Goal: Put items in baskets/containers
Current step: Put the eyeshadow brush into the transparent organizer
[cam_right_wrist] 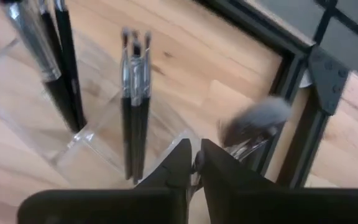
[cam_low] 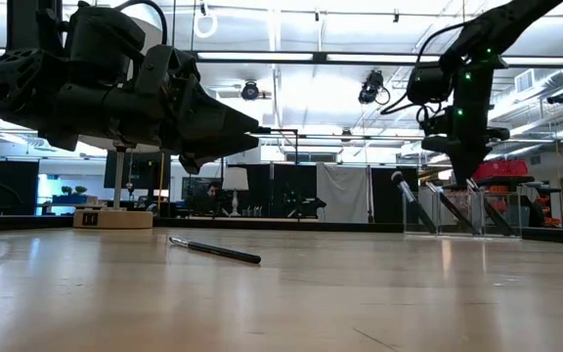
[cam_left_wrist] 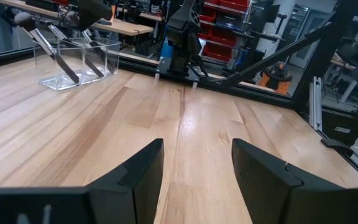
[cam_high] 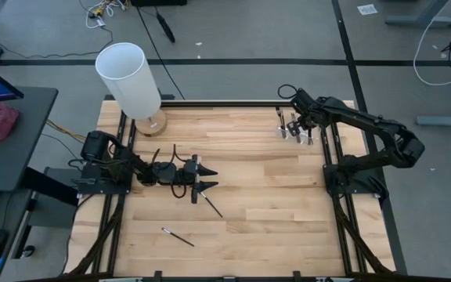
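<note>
From above, your right pincer hangs over the clear holder at the bench's far right, while two brushes lie loose near the left pincer. Its wrist view shows open, empty fingers. The right wrist view shows narrow jaws around a brush handle, holding it.

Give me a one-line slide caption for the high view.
Right hand over the clear holder of brushes; open left hand mid-table near two loose brushes.

no readable text, labels or signs
</note>
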